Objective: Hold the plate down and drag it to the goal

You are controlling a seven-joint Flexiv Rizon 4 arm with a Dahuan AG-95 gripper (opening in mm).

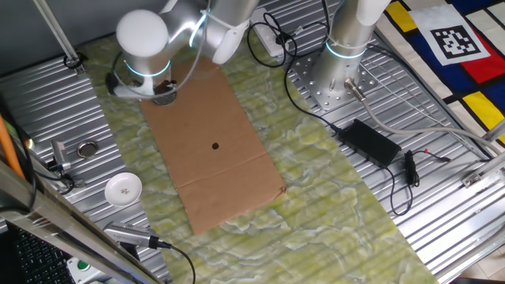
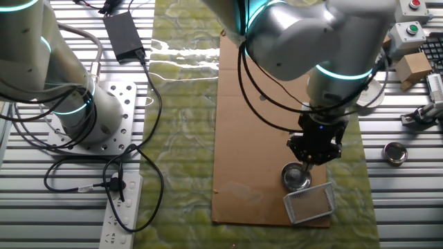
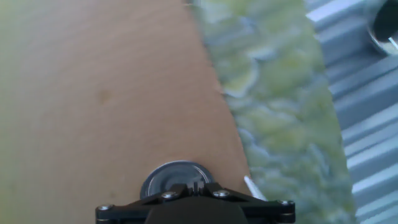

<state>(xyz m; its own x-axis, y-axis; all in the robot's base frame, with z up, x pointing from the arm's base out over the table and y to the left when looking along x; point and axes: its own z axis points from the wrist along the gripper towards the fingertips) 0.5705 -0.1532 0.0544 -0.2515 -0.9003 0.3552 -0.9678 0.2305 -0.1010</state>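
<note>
The plate (image 2: 296, 178), a small silvery disc with a darker centre, lies on the brown cardboard sheet (image 2: 256, 138) near its corner. The goal (image 2: 309, 205), a white rectangular mesh frame, sits just beyond it, nearly touching its rim. My gripper (image 2: 313, 160) points down at a slant with its jaws together, the tips hovering above the plate. In the hand view the plate (image 3: 176, 178) shows just above my shut gripper (image 3: 194, 188), and a white tip of the goal (image 3: 252, 186) is at its right. In one fixed view my gripper (image 1: 163, 95) hides the plate.
A white round dish (image 1: 124, 189) and another metal ring (image 1: 87, 147) lie on the ribbed metal table beside the green mat (image 1: 331, 197). A second arm's base (image 1: 341, 75), a black power brick (image 1: 369, 140) and cables stand across the mat.
</note>
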